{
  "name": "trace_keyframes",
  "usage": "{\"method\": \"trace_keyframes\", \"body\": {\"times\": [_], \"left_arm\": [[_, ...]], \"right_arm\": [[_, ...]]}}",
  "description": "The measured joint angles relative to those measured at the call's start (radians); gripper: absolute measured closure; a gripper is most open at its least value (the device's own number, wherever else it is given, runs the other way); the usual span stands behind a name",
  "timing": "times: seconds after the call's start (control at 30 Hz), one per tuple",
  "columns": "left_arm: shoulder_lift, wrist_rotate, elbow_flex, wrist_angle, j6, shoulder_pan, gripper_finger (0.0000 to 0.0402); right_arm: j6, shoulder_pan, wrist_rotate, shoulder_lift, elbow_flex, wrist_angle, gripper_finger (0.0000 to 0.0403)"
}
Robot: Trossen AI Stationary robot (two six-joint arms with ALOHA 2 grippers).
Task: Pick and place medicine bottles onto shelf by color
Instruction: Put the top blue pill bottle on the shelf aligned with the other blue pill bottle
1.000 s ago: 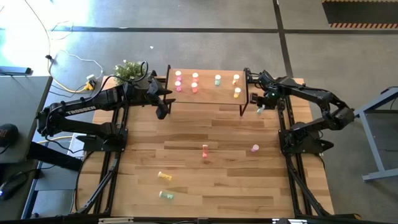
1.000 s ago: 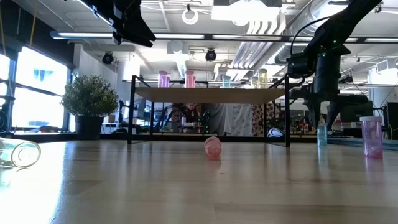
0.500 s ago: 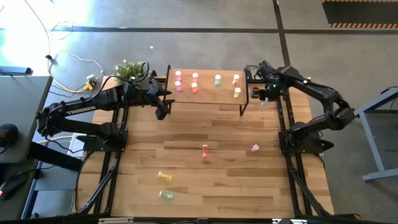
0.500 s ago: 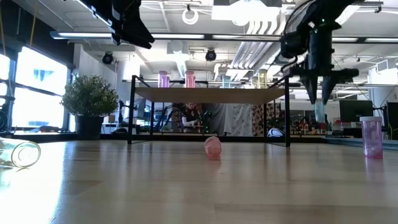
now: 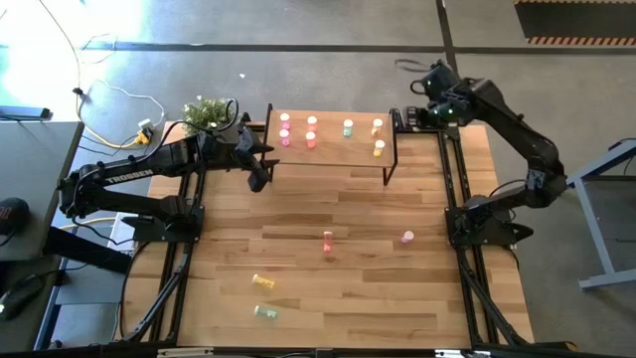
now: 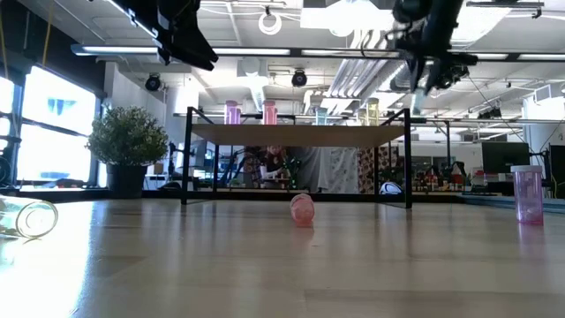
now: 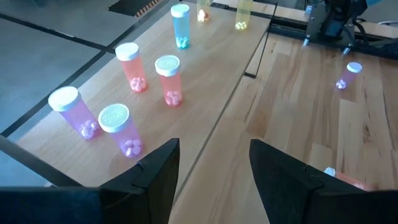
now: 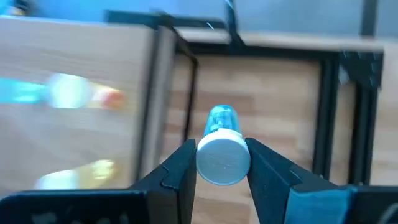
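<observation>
- The one readable text is the white word "TROSSEN", printed along the dark upper link of the left arm in the high view.
- No legible labels show on the bottles or elsewhere.

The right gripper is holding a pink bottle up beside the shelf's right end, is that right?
Not pink. The right wrist view shows the right gripper shut on a blue bottle with a white cap. The rest stands: in the high view it is raised beside the shelf's right end.
</observation>
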Motion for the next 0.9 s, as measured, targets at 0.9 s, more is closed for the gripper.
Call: {"method": "trace_keyframes", "body": {"times": [0.9], "left_arm": [[0.000, -0.002, 0.000, -0.074, -0.026, 0.000, 0.0216]], "right_arm": [[-0.371, 0.231, -0.061, 0.307, 0.717, -0.143, 0.0294]]}}
